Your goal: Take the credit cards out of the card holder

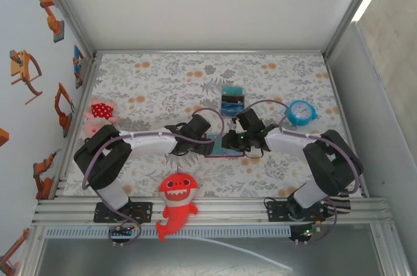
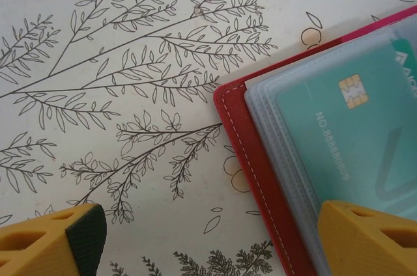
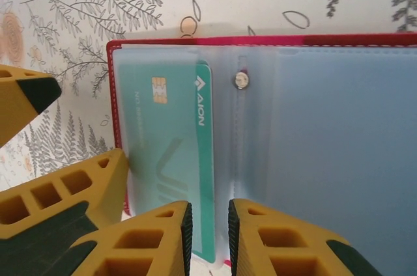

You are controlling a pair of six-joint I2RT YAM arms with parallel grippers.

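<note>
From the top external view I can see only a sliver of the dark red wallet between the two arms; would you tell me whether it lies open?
Observer: Yes, the dark red folding card holder lies open and flat, with its clear bluish sleeves facing up.
Operator: Thank you. Is there a card inside?
Observer: One teal credit card with a gold chip sits in a clear sleeve beside the small metal snap.
Operator: How do the right arm's fingers stand?
Observer: The right gripper has its fingers almost together at the card's near edge; I cannot tell whether they pinch it.
</note>
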